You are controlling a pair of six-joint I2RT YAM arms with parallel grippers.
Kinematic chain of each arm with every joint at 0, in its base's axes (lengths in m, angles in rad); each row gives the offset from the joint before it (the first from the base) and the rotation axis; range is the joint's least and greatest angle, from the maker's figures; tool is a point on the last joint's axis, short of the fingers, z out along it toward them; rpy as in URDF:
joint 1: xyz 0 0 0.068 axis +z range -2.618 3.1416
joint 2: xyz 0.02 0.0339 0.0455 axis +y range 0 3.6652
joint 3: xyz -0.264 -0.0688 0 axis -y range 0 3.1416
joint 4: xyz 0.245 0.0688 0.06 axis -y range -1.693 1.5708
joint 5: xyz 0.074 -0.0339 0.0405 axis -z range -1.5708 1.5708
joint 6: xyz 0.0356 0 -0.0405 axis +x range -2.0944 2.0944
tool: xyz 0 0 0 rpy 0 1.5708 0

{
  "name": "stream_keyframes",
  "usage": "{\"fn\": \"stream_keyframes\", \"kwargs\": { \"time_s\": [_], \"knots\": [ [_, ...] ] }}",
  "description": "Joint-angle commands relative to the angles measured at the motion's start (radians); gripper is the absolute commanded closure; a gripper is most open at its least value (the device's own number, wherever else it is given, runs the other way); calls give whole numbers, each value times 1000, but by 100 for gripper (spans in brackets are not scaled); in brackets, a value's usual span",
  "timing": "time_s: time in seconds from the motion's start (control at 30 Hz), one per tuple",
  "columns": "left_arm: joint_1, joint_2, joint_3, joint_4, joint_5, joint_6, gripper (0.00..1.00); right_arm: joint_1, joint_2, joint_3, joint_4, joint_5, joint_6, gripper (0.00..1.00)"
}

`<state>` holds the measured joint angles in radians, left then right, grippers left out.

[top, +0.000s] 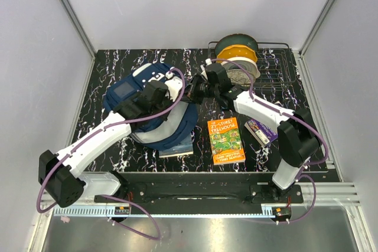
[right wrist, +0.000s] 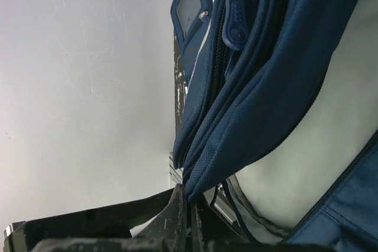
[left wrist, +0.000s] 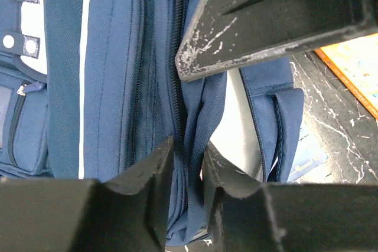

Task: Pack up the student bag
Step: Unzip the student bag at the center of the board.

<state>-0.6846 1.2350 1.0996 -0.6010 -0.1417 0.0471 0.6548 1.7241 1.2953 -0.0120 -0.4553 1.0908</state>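
The student bag (top: 152, 133), navy with white trim, lies on the left half of the table under my left arm. My left gripper (top: 176, 101) is on its right side; in the left wrist view the gripper (left wrist: 188, 153) is shut on a fold of blue fabric beside a zip. My right gripper (top: 192, 92) meets the bag from the right. In the right wrist view that gripper (right wrist: 190, 198) is shut on the bag's rim (right wrist: 236, 146), lifting it. Pale lining (right wrist: 313, 146) shows inside the held-open mouth.
An orange book (top: 225, 140) lies flat right of the bag, with a purple packet (top: 260, 131) beyond it. Another book (top: 177, 147) sticks out from under the bag's near edge. Plates and bowls rest on a wire rack (top: 277, 66) at the back right.
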Motion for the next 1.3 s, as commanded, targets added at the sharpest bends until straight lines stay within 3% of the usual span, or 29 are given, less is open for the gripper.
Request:
{"fn": "stream_keyframes", "kwargs": {
  "time_s": [0.0, 0.03, 0.07, 0.1, 0.13, 0.23, 0.37, 0.47, 0.53, 0.57, 0.6, 0.7, 0.73, 0.77, 0.9, 1.0, 1.27],
  "knots": [
    [-6, 15, 20, -5, -74, -7, 81, 5, -100, 21, 63, 30, -29, 100],
    [-6, 15, 16, -2, -88, -13, 96, 5, -103, 18, 54, 36, -35, 96],
    [-6, 11, 2, 7, -114, -19, 100, 3, -103, 10, 52, 44, -42, 92],
    [-6, 11, -3, 15, -154, -29, 100, 2, -110, 7, 46, 46, -49, 86],
    [-4, 12, -9, 15, -173, -27, 100, -10, -115, 4, 18, 53, -74, 66],
    [-4, 12, -35, -3, -252, -26, 100, -41, -161, -34, -57, 92, -107, 38],
    [26, -25, -81, -10, -246, -46, 100, -107, -260, -134, -114, 156, -163, 20],
    [46, -51, -101, -11, -200, -70, 100, -116, -343, -204, -190, 232, -218, 17],
    [46, -65, -106, -14, -170, -76, 76, -129, -400, -250, -232, 257, -232, 15],
    [46, -81, -106, -14, -161, -87, 59, -133, -415, -299, -241, 270, -230, 15],
    [46, -94, -107, -14, -121, -92, 32, -147, -446, -324, -249, 274, -233, 15],
    [46, -149, -84, 3, -11, -131, 19, -167, -500, -402, -304, 319, -247, 14],
    [45, -167, -75, 15, 13, -145, 7, -173, -515, -422, -331, 332, -255, 14],
    [45, -199, -75, 51, 23, -182, 1, -181, -530, -457, -339, 343, -259, 14],
    [43, -230, -86, 168, 201, -272, 1, -218, -595, -525, -388, 348, -278, 11],
    [-25, -157, -90, 242, 275, -334, 1, -238, -623, -564, -427, 356, -281, 8],
    [-196, 127, -76, 365, 243, -498, 1, -270, -684, -634, -476, 394, -264, 7]
  ]
}}
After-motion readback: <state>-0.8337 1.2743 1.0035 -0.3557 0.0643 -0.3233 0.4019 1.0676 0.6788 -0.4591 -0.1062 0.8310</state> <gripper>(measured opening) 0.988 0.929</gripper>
